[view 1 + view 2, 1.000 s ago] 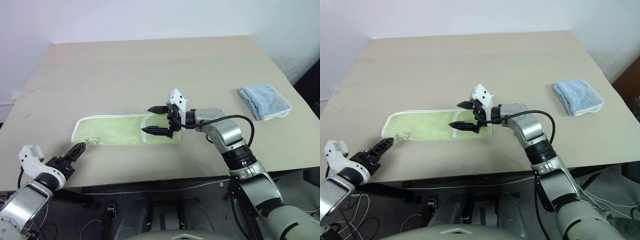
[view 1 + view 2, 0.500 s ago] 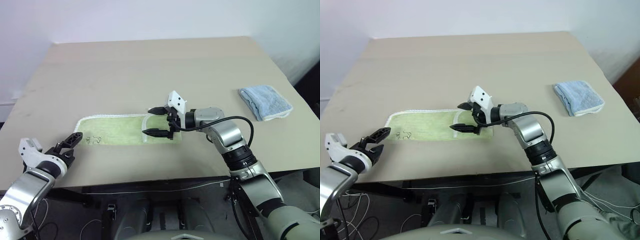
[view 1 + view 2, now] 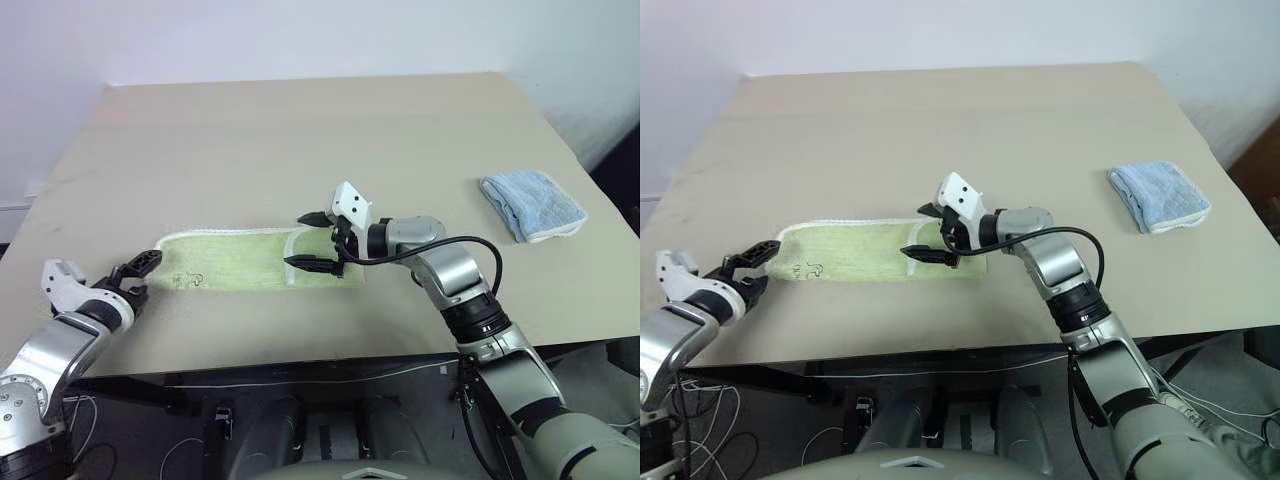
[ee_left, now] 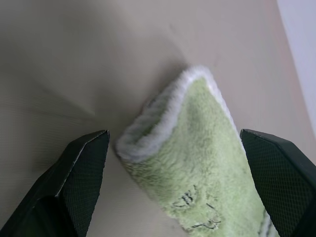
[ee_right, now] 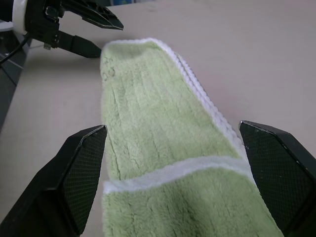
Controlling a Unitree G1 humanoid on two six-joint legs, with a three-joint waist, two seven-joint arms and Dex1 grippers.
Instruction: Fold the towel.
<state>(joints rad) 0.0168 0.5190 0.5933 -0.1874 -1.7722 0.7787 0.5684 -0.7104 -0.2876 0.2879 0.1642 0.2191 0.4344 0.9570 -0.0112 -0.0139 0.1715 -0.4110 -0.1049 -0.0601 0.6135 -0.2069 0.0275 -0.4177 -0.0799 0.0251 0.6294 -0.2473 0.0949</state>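
The light green towel [image 3: 235,260] lies as a long narrow strip near the table's front edge, white edging along its far side and left end. A dark embroidered mark [image 3: 187,278] sits near its left end. My left gripper [image 3: 140,273] is open at that left end. In the left wrist view the rounded end of the towel [image 4: 197,148] lies between its two fingers [image 4: 81,173]. My right gripper [image 3: 313,240] is open over the towel's right part, where a folded-over flap with a white hem [image 5: 173,170] crosses the strip. Neither gripper holds the cloth.
A smaller light blue folded cloth [image 3: 530,203] lies at the right side of the tan table [image 3: 300,130]. The table's front edge runs just below the towel and my left gripper. A white wall stands behind the table.
My left gripper has moved forward and rolled, coming up from near the table's front edge to the towel's left end. The right gripper and the towel have stayed put.
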